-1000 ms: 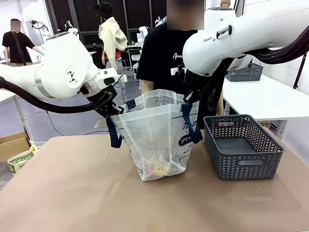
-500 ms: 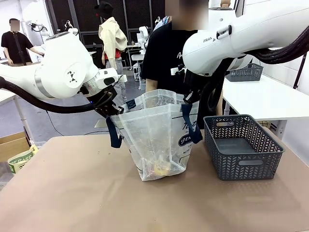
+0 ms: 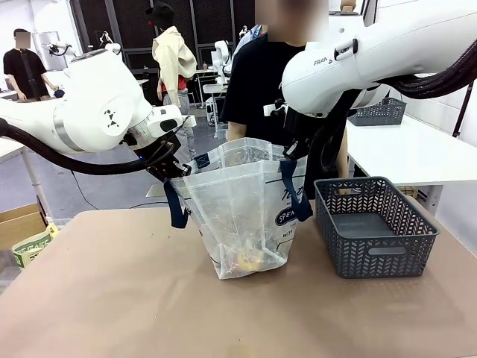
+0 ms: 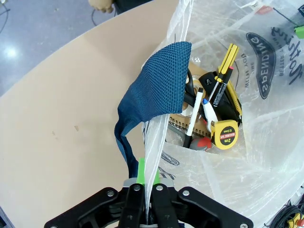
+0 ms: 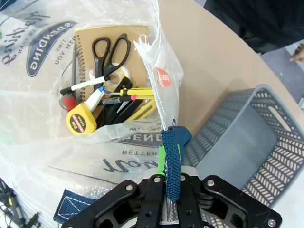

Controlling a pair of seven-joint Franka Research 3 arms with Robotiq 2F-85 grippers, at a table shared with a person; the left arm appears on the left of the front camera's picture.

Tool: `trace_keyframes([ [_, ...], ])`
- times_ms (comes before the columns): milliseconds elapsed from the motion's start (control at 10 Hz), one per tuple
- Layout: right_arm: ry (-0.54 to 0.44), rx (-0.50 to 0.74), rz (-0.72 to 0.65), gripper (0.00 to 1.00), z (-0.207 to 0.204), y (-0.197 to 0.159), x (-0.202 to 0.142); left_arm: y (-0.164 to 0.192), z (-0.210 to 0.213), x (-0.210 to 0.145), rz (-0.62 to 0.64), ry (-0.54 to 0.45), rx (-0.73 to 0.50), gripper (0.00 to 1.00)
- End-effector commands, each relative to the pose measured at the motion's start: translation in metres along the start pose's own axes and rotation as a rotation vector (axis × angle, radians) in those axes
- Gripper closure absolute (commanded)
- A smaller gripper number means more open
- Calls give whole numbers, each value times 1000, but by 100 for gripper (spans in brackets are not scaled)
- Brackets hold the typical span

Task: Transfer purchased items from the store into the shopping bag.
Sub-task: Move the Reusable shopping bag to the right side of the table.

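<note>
The clear, crinkly shopping bag (image 3: 242,216) is held upright on the tan, matte counter (image 3: 112,298), its mouth stretched open between the two arms. The left gripper (image 4: 146,187) is pressed together on the thin film of the rim, just beside a woven navy strap (image 4: 156,90). The right gripper (image 5: 169,183) is clamped on the opposite strap (image 5: 172,156) and the film beside it. The purchased items (image 3: 250,259) are heaped at the bag's bottom: a rounded yellow tape measure (image 4: 225,134), black-handled scissors (image 5: 110,50) laid on a kraft-brown spiral notebook (image 5: 137,40), and a slim white marker (image 4: 194,111). The dark grey plastic basket (image 3: 376,257), rectangular with lattice walls and a solid rim, is set just beside the bag at the robot's right.
</note>
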State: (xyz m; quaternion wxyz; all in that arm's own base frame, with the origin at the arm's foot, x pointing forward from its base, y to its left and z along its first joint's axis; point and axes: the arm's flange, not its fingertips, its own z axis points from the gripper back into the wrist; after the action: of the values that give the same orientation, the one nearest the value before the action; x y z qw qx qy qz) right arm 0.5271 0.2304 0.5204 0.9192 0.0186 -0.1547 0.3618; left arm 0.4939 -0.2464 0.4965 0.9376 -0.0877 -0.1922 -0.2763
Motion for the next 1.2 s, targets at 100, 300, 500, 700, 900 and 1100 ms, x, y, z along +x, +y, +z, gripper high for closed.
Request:
trace_keyframes([
  [100, 1, -1, -4, 100, 0, -2, -1, 2, 1, 0, 6, -1, 2, 100],
  [300, 1, -1, -4, 100, 0, -2, -1, 2, 1, 0, 6, -1, 2, 100],
  [500, 1, -1, -4, 100, 0, -2, -1, 2, 1, 0, 6, -1, 2, 100],
  [700, 1, -1, -4, 100, 0, -2, -1, 2, 1, 0, 6, -1, 2, 100],
  [900, 1, -1, -4, 100, 0, -2, -1, 2, 1, 0, 6, -1, 2, 100],
  [1100, 1, -1, -4, 100, 0, -2, -1, 2, 1, 0, 6, -1, 2, 100],
])
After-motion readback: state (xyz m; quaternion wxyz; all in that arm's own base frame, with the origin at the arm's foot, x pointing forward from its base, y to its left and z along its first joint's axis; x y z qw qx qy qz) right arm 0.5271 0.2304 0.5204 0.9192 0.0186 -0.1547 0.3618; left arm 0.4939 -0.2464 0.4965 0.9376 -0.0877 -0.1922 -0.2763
